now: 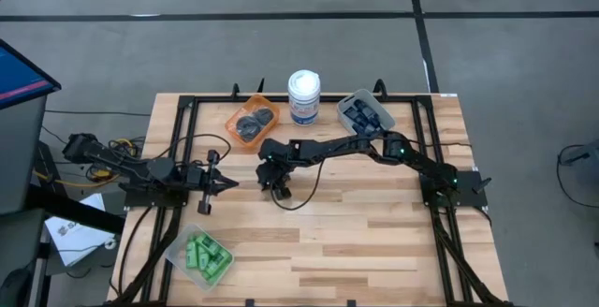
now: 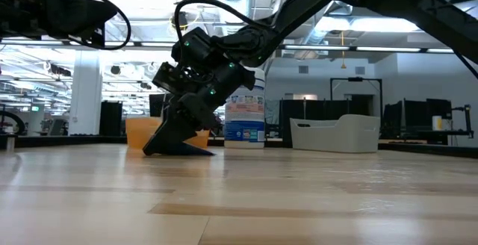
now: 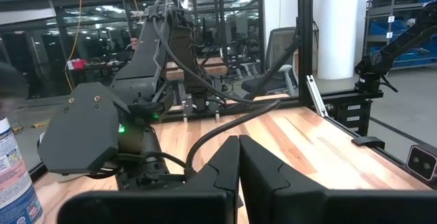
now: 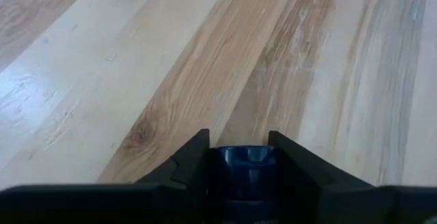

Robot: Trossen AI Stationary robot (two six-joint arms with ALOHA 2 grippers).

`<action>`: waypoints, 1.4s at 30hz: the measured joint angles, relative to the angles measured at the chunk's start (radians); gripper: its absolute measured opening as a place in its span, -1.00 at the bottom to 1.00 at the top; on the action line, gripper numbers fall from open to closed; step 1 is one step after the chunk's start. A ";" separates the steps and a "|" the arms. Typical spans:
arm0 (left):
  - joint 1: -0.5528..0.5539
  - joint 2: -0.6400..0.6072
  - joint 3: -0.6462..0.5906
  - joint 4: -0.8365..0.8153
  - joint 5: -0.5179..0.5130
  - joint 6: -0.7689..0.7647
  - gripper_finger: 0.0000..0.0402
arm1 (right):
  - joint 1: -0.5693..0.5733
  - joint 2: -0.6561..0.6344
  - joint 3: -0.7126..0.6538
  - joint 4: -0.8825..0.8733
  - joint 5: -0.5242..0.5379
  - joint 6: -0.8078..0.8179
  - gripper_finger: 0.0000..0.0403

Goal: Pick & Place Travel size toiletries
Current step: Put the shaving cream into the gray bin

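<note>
A dark navy tube sits right between the right gripper's two fingers, and the fingers are still part open around it, tips down at the wooden table. From table height that gripper is tilted steeply with its fingertips on or just above the boards. Just behind the gripper stands the orange bin holding round dark grey pots; beside that, a little farther back, the white tub with the blue label, and beyond it toward the right arm's base the grey bin with more navy tubes inside. The left gripper hangs close by, higher than the right one and pointing at it, fingers pressed flat together with nothing between them. Well off on the near side of the left gripper lies the clear bin full of bright green bottles.
</note>
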 joint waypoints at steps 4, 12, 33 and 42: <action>0.000 0.000 0.000 0.005 0.000 0.000 -1.00 | 0.000 0.000 0.000 -0.001 0.002 -0.002 -0.42; 0.000 0.000 0.000 0.006 0.000 0.000 -1.00 | -0.004 -0.062 -0.007 -0.046 0.022 -0.011 -0.33; 0.000 0.000 0.000 0.012 0.000 0.000 -1.00 | -0.211 -0.500 -0.185 -0.498 0.069 -0.001 -0.42; 0.000 0.000 0.000 0.012 0.000 0.000 -1.00 | -0.379 -0.844 -0.600 -0.303 0.222 0.066 -0.36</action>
